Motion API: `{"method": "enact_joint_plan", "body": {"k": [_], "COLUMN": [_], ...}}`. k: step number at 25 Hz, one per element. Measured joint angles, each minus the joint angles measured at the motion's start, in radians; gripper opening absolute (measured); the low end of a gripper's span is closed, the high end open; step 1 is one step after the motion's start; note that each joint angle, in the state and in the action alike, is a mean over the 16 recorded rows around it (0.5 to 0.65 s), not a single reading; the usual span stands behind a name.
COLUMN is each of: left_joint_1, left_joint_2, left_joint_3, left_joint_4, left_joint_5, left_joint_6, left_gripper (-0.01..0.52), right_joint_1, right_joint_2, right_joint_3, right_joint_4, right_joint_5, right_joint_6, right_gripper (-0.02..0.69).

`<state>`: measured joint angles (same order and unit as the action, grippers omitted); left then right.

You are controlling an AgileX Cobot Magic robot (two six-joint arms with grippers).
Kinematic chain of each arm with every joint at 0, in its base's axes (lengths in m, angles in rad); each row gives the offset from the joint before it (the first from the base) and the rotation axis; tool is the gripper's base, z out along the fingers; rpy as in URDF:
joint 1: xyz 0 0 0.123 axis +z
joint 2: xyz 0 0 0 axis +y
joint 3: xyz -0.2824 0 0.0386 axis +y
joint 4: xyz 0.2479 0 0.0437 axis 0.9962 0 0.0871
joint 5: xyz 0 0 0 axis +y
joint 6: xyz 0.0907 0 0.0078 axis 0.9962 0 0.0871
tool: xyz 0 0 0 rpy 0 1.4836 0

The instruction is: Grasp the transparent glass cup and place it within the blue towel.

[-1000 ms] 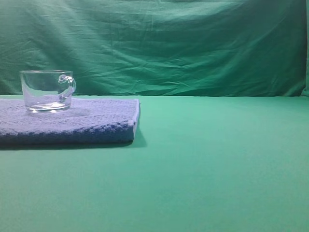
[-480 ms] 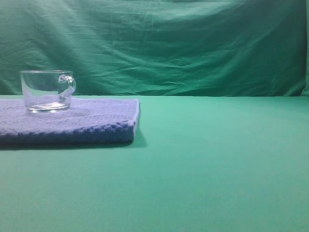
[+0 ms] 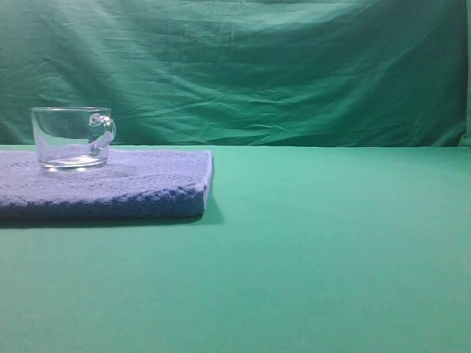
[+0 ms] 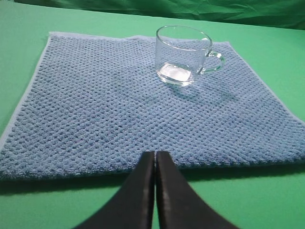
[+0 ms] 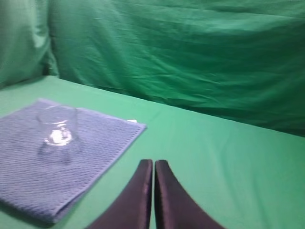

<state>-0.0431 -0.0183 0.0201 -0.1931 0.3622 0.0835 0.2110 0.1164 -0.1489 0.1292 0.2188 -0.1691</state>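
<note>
Glass cup standing upright on the blue towel, both grippers shut and holding nothing.

From the high view, the transparent glass cup (image 3: 72,138) sits on the blue towel (image 3: 140,184) toward its back left, handle to the right, on the green table (image 3: 331,250); no arm shows here. From the left wrist, the left gripper (image 4: 155,160) has its dark fingers pressed together at the towel's (image 4: 105,109) near edge, well apart from the cup (image 4: 183,55). From the right wrist, the right gripper (image 5: 153,167) is likewise pinched closed over bare green cloth, the cup (image 5: 58,125) blurred on the towel (image 5: 95,152) off to its left.
</note>
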Motion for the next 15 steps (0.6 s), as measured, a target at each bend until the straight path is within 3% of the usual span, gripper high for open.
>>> {"method": "enact_joint_plan", "body": {"k": [6, 15], "left_joint_1": [0.0, 0.0], "left_joint_2": [0.0, 0.0], "left_joint_3": [0.0, 0.0], "left_joint_4": [0.0, 0.0], "left_joint_5": [0.0, 0.0], "left_joint_6": [0.0, 0.0], "left_gripper": [0.0, 0.0], "right_joint_1": [-0.104, -0.137], "right_joint_2": [-0.103, -0.125], "right_joint_3": [0.112, 0.176], "right_joint_4": [-0.011, -0.031], "right_joint_5": [0.011, 0.095], "right_joint_6": [0.0, 0.0], "right_gripper": [0.0, 0.0]}}
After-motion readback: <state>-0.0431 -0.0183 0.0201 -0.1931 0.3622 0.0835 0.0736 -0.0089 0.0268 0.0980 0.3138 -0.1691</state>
